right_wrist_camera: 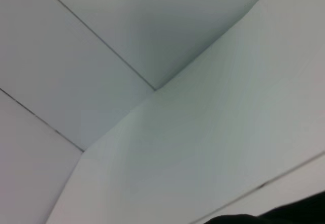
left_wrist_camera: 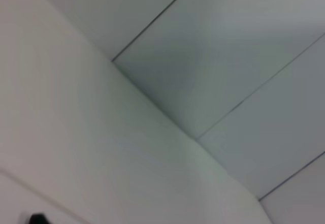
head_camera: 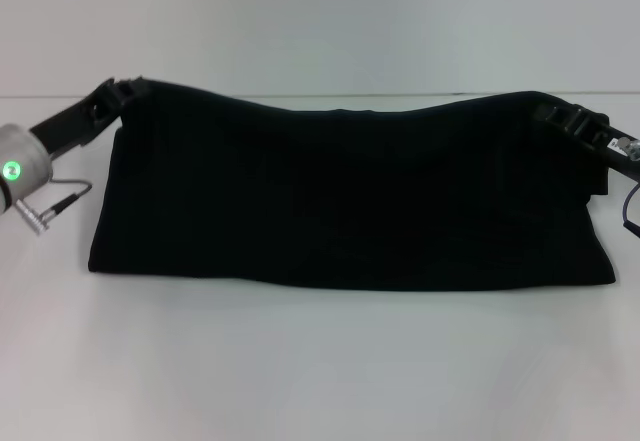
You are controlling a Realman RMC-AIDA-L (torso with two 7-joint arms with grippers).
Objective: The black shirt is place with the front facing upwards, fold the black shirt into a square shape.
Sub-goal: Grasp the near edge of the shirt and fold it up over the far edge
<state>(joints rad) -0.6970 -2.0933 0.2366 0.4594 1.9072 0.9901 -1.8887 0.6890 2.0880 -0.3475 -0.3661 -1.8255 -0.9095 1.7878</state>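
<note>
Using the black shirt [head_camera: 345, 196] as the reference: it's draped as a wide dark band across the middle of the white desk [head_camera: 320, 371], lifted along its far edge and sagging in the centre, with its near fold resting on the desk. No lettering shows, just plain black cloth.

At the shirt's far left corner sits the left end effector [head_camera: 128, 91], arm coming in from off the shirt's left side with a green light on the wrist. It looks clamped on that corner, since the cloth hangs straight from it. The left wrist view only gives walls and ceiling, so no help there.

At the shirt's far right corner is the right end effector [head_camera: 556, 113], apparently pinched on the cloth the same way. Its wrist view shows just a sliver of black fabric [right_wrist_camera: 284, 211] at one edge.

My read: the shirt is already folded into a band, and the held edge is being lowered in place onto the desk. To do it well, I'd keep both corners level and pulled apart enough to take out that centre sag, move them at the same pace, and lay the edge down straight along the far side before letting go. Uneven speed would skew the rectangle.
</note>
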